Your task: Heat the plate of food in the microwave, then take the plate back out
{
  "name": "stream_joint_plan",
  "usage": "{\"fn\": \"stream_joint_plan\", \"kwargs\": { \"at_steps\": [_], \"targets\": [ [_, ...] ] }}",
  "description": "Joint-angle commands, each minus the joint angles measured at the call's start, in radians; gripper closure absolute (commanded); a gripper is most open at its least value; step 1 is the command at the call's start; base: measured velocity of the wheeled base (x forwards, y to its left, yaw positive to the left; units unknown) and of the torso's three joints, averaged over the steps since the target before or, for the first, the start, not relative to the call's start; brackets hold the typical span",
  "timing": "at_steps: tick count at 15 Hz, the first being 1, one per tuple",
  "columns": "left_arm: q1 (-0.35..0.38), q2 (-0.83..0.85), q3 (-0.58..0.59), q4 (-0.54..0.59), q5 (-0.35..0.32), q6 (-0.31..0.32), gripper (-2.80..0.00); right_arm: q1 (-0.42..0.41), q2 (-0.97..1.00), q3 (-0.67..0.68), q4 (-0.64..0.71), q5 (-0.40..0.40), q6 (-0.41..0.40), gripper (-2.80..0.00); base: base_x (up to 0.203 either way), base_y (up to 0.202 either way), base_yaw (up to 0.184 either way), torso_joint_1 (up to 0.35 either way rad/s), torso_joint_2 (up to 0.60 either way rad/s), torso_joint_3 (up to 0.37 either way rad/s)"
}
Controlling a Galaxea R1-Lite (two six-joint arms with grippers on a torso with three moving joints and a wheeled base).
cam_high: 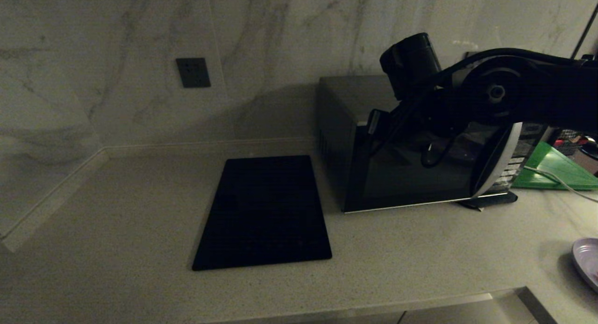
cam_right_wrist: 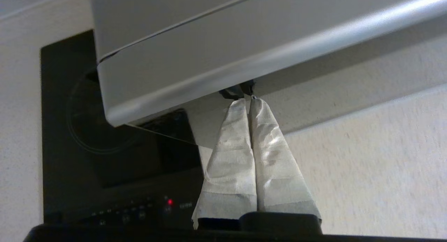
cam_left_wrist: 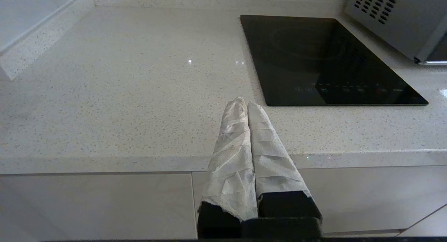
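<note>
The right arm reaches across the front of the microwave (cam_high: pixel 402 174), whose door stands closed. Its right gripper (cam_right_wrist: pixel 248 101), the tape-wrapped fingers (cam_right_wrist: pixel 269 144) pressed together and pinching nothing, has its tips at the lower edge of the silver door. The plate of food (cam_high: pixel 587 261) sits on the countertop (cam_high: pixel 117 212) at the robot's right, well apart from the microwave. The left gripper (cam_left_wrist: pixel 244 104), fingers together, hovers near the counter's front edge beside the black induction hob (cam_left_wrist: pixel 314 57)

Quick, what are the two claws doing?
Left claw: closed, holding nothing.
Right claw: closed, holding nothing, tips at the microwave door's edge.
</note>
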Motion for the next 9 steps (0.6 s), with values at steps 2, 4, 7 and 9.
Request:
{"fn": "stream_joint_plan", "kwargs": {
  "at_steps": [2,4,7,9],
  "targets": [
    [0.000,0.002,0.000,-0.001,0.000,-0.001,0.00,-0.001,0.005,-0.001,-0.041,-0.002,-0.022,0.00,0.000,0.000,0.000,0.000,0.00,0.000],
    [0.000,0.002,0.000,-0.001,0.000,-0.001,0.00,-0.003,0.006,-0.001,-0.082,-0.002,-0.054,0.00,0.000,0.000,0.000,0.000,0.00,0.000],
    [0.000,0.002,0.000,-0.001,0.002,-0.001,0.00,-0.003,0.006,-0.002,-0.122,-0.002,-0.066,0.00,0.000,0.000,0.000,0.000,0.00,0.000],
    [0.000,0.002,0.000,-0.001,0.000,-0.001,0.00,-0.003,0.008,-0.002,-0.126,0.001,-0.070,0.00,0.000,0.000,0.000,0.000,0.00,0.000]
  ]
}}
